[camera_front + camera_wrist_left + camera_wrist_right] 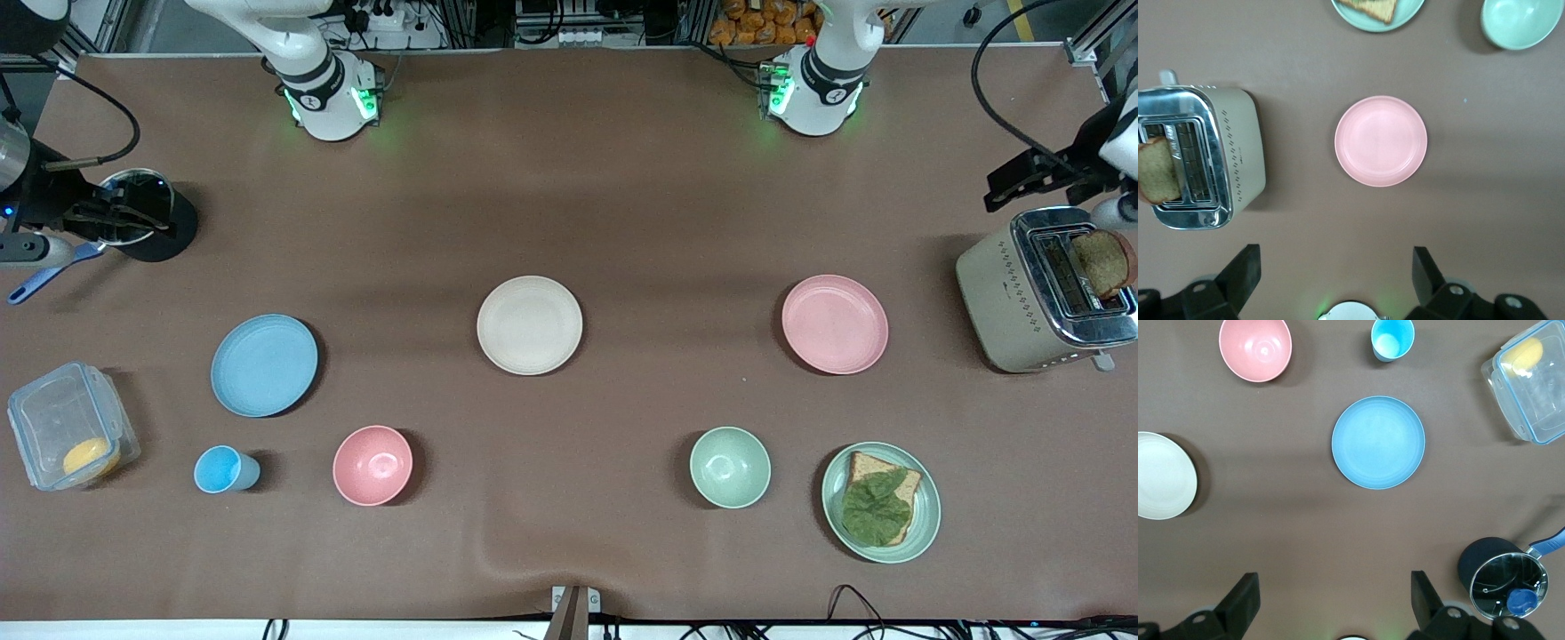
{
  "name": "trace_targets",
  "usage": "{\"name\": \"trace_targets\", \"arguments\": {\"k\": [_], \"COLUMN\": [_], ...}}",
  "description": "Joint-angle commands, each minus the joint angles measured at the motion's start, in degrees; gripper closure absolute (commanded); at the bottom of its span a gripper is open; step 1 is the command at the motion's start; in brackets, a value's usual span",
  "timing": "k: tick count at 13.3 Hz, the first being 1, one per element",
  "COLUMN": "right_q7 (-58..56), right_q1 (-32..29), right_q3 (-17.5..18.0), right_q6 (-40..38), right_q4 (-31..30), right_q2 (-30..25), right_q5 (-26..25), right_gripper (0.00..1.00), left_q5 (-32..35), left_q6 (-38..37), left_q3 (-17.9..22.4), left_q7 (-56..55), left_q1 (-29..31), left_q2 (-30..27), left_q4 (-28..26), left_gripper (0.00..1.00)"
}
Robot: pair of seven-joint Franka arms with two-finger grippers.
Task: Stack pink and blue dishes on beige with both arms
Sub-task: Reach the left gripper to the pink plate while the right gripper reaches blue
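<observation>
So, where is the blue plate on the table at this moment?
In the front view the blue plate lies flat toward the right arm's end of the table, beside the beige plate, with the small blue cup nearer the camera.

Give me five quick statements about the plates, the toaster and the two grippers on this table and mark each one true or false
1. The beige plate has nothing on it. True.
2. The pink plate is stacked on the beige plate. False: it lies alone on the table, toward the left arm's end.
3. The left gripper is open. True.
4. The right gripper holds the blue plate. False: it is open, and the plate lies on the table.
5. The toaster has no bread in it. False: a slice sticks out.
</observation>
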Motion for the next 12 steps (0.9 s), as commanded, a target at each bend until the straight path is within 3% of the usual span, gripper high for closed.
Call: {"name": "trace_targets", "arguments": {"k": [1, 4, 7, 9, 12], "right_q7": [0.1, -0.2, -0.3, -0.3, -0.4], "right_q1": [-0.4, -1.4, -3.5, -3.6, -5.0], "right_q3": [0.0, 0.0, 0.0, 0.0, -0.1], "right_q6": [-0.5, -0.5, -0.1, -0.1, 1.2], "right_q4": [0.8, 0.8, 1.6, 1.7, 1.9], "right_q2": [0.4, 0.7, 6.0, 9.6, 13.0], "right_q5": [-0.1, 0.1, 0.8, 0.2, -0.9], "right_gripper": [0.0, 0.0, 0.0, 0.0, 0.0], "left_q5": [1.3, 1.2, 1.0, 0.9, 0.5], "left_q6": [0.6, 15.4, 31.1, 37.2, 40.7], "left_q3": [-0.3, -0.3, -0.3, -0.4, -0.3], "left_q7": [-0.2, -0.3, -0.7, 0.1, 0.1], "left_q1": [0.4, 3.1, 3.7, 5.6, 5.7], "left_q2": [4.8, 4.7, 5.1, 7.3, 10.6], "left_q4": [-0.1, -12.5, -25.6, -29.3, -31.3], "left_gripper": [0.0, 0.0, 0.0, 0.0, 0.0]}}
